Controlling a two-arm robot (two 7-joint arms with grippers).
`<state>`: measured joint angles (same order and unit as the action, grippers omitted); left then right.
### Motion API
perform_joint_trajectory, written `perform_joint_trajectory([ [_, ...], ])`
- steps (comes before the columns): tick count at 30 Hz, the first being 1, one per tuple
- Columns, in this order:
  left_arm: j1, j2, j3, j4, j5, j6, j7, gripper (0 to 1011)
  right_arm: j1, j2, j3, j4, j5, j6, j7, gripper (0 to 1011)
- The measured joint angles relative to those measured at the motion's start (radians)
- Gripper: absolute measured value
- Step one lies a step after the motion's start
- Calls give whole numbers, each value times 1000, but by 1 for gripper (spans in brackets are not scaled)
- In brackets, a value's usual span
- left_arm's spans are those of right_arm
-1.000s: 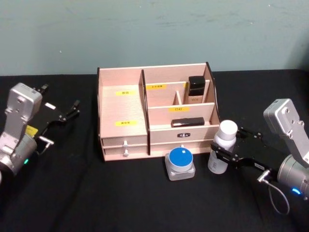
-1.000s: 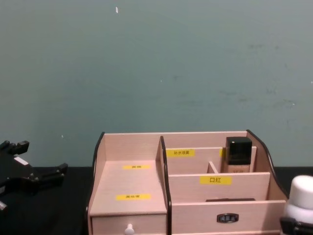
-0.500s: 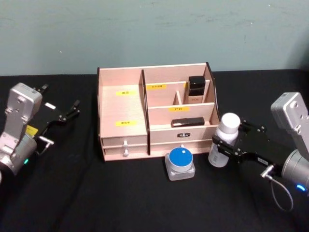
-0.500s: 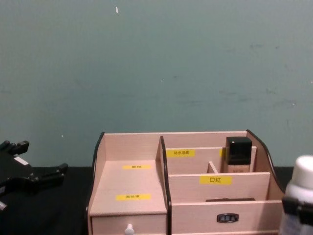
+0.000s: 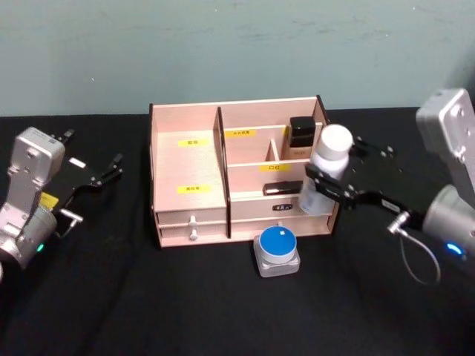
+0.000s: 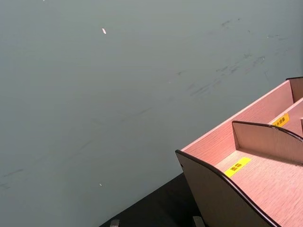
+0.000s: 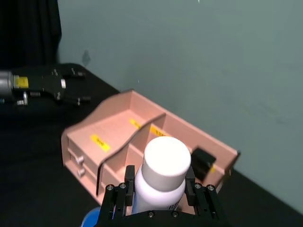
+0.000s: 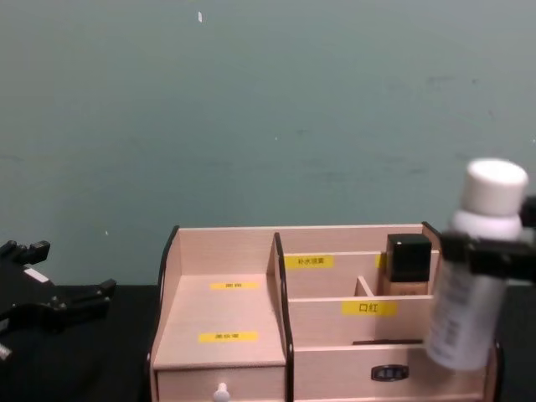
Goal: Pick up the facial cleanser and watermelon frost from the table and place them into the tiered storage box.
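Note:
My right gripper [image 5: 327, 185] is shut on the facial cleanser [image 5: 323, 176], a white bottle with a white cap. It holds the bottle tilted in the air over the right end of the tiered storage box [image 5: 188, 160]; the chest view shows the cleanser [image 8: 474, 280] in front of the box [image 8: 219, 315]. The watermelon frost [image 5: 277, 250], a grey square case with a round blue lid, sits on the black table just in front of the box. My left gripper [image 5: 102, 173] rests open at the far left, away from the box.
A black-capped bottle [image 5: 300, 133] stands in the rear right compartment and a black stick [image 5: 288, 188] lies in the tier below it. The left stepped compartments hold nothing. A teal wall rises behind the table.
The right gripper has lifted the facial cleanser off the table and carried it up and left, from beside the box's right end to over it. The left arm has not moved.

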<state>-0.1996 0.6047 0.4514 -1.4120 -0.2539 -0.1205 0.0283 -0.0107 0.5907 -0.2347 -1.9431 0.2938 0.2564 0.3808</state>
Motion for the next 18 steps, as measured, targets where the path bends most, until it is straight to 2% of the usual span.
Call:
perform_joint_trajectory([
  [11,0,0,0,0,0,0,0,1001,151,-67,-96,47,-29,32,5,618],
  [18,0,0,0,0,0,0,0,1001,222,-111,-133,107,-48,33,-1,618],
])
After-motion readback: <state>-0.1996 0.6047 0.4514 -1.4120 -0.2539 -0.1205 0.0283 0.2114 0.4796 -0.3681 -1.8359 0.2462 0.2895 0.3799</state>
